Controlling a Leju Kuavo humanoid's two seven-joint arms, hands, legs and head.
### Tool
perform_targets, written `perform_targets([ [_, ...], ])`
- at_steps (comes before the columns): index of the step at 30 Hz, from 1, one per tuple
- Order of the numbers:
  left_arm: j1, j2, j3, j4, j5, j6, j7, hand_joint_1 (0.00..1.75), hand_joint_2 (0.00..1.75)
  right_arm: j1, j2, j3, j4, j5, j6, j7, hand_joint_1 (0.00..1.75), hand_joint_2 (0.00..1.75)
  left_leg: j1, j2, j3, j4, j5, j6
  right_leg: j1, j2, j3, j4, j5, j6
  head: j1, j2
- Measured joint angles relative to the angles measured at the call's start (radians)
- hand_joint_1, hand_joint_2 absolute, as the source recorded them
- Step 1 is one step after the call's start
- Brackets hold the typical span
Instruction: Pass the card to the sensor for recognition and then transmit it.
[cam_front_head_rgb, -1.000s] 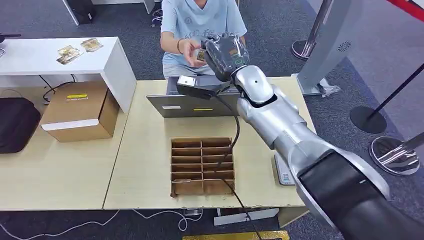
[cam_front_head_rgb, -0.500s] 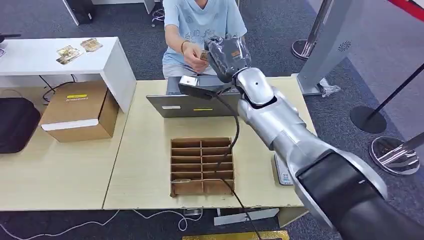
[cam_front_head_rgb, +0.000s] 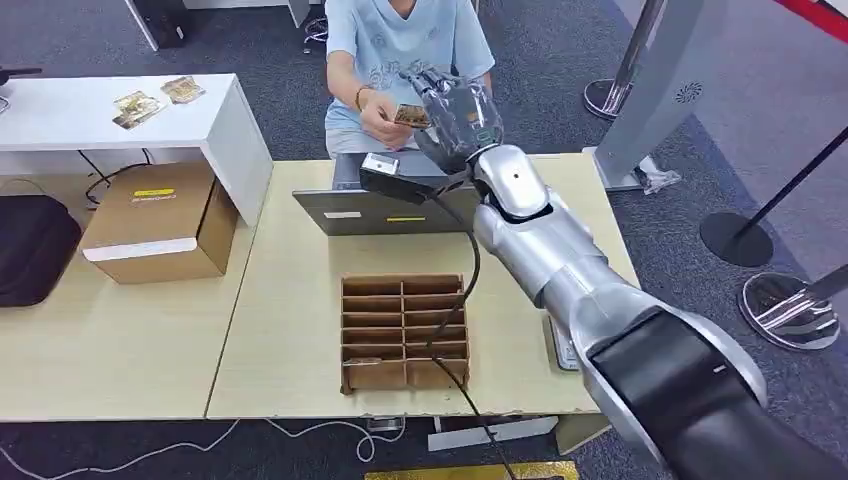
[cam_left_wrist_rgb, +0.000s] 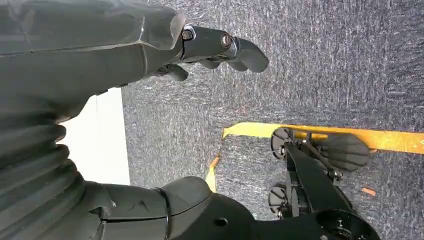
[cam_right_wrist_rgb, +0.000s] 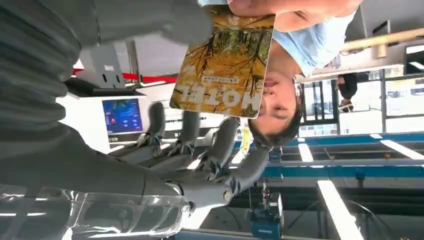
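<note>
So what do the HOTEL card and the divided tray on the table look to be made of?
The yellow-brown printed HOTEL card looks like thin rigid plastic, perhaps laminated: flat, rounded corner, full-colour print. The brown compartmented tray looks like plain matte cardboard: thin slotted dividers, raw kraft colour.

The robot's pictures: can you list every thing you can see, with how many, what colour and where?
card: one, yellow-brown, printed HOTEL, pinched in the person's hand beside the right hand.
laptop: one, grey, far side of the table.
right wrist camera: one, black with a white label, over the laptop, cabled.
divided box: one, brown cardboard, mid table.
cardboard box: one, brown, on the left table.
white table: one, far left, carrying two more cards.
person: one, light blue shirt, behind the laptop.
right hand: silver arm, fingers apart, raised toward the person.
left hand: dark, hanging above grey carpet.
</note>
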Motion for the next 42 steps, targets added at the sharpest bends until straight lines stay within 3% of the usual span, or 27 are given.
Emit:
perform_targets([
  [4,0.0,-0.003,0.0,0.0,0.002,0.0,0.0,0.0,1.75,0.004,0.0,-0.042,-0.003,-0.01,-0.041,-0.021,0.0,1.75,0.0,0.0,0.0,0.0,0.0,0.0,0.0,0.0,0.0,0.0,0.0,0.0,0.0,0.0],
  [8,0.0,-0.006,0.0,0.0,0.002,0.002,0.0,0.0,1.75,0.01,-0.002,-0.127,-0.023,-0.095,-0.098,-0.084,0.0,1.75,0.0,0.0,0.0,0.0,0.0,0.0,0.0,0.0,0.0,0.0,0.0,0.0,0.0,0.0],
  [12,0.0,-0.008,0.0,0.0,0.004,0.005,0.0,0.0,1.75,0.027,-0.005,-0.236,-0.062,-0.276,-0.124,-0.213,0.0,1.75,0.0,0.0,0.0,0.0,0.0,0.0,0.0,0.0,0.0,0.0,0.0,0.0,0.0,0.0],
  [15,0.0,-0.01,0.0,0.0,0.01,0.005,0.0,0.0,1.75,0.056,-0.006,-0.322,-0.114,-0.469,-0.079,-0.327,0.0,1.75,0.0,0.0,0.0,0.0,0.0,0.0,0.0,0.0,0.0,0.0,0.0,0.0,0.0,0.0],
  [18,0.001,-0.01,0.0,0.0,0.019,0.005,0.0,0.0,1.75,0.111,-0.006,-0.399,-0.208,-0.709,0.04,-0.392,0.0,1.75,0.0,0.0,0.0,0.0,0.0,0.0,0.0,0.0,0.0,0.0,0.0,0.0,0.0,0.0],
  [22,0.002,-0.01,0.001,0.0,0.028,0.002,0.001,0.0,1.75,0.237,-0.024,-0.442,-0.387,-1.065,0.256,-0.399,0.0,1.75,0.0,0.0,0.0,0.0,0.0,0.0,0.0,0.0,0.0,-0.001,0.0,0.0,0.0,0.0],
  [26,0.005,-0.01,0.002,0.0,0.03,-0.009,0.014,0.0,1.75,0.405,-0.058,-0.444,-0.577,-1.339,0.38,-0.401,0.0,1.75,0.0,-0.001,0.0,0.0,-0.001,0.001,0.0,-0.001,0.0,-0.001,0.0,0.0,0.0,0.0],
  [32,0.008,-0.01,0.002,0.0,0.033,-0.014,0.019,0.0,1.75,0.675,-0.103,-0.451,-0.866,-1.524,0.538,-0.383,0.0,1.75,0.0,-0.001,-0.001,0.0,-0.002,0.001,0.0,-0.001,-0.001,-0.001,-0.001,0.001,0.0,0.0],
  [34,0.009,-0.01,0.003,0.0,0.033,-0.016,0.019,0.0,1.75,0.758,-0.112,-0.466,-0.954,-1.628,0.645,-0.351,0.0,1.75,0.0,-0.001,-0.001,0.0,-0.002,0.001,0.0,-0.001,-0.001,-0.002,-0.001,0.0,0.0,0.0],
  [36,0.01,-0.01,0.003,0.0,0.028,-0.017,0.019,0.0,1.75,0.838,-0.122,-0.487,-1.033,-1.824,0.859,-0.307,0.0,1.75,0.0,-0.001,-0.001,0.0,-0.003,0.001,0.0,-0.001,-0.001,-0.002,-0.001,0.0,0.0,0.0],
  [38,0.011,-0.01,0.003,0.0,0.029,-0.017,0.022,0.0,1.75,0.912,-0.128,-0.516,-1.095,-1.915,1.025,-0.296,0.0,1.75,0.0,-0.001,-0.001,0.0,-0.003,0.001,0.0,-0.001,-0.001,-0.002,-0.002,0.001,0.0,0.0],
  [42,0.012,-0.012,0.003,0.0,0.036,-0.016,0.023,0.0,1.75,1.04,-0.122,-0.582,-1.181,-1.966,1.118,-0.291,0.0,1.75,0.0,0.0,-0.002,0.0,-0.003,0.001,0.0,-0.001,-0.001,-0.002,-0.002,0.001,0.0,0.0],
])
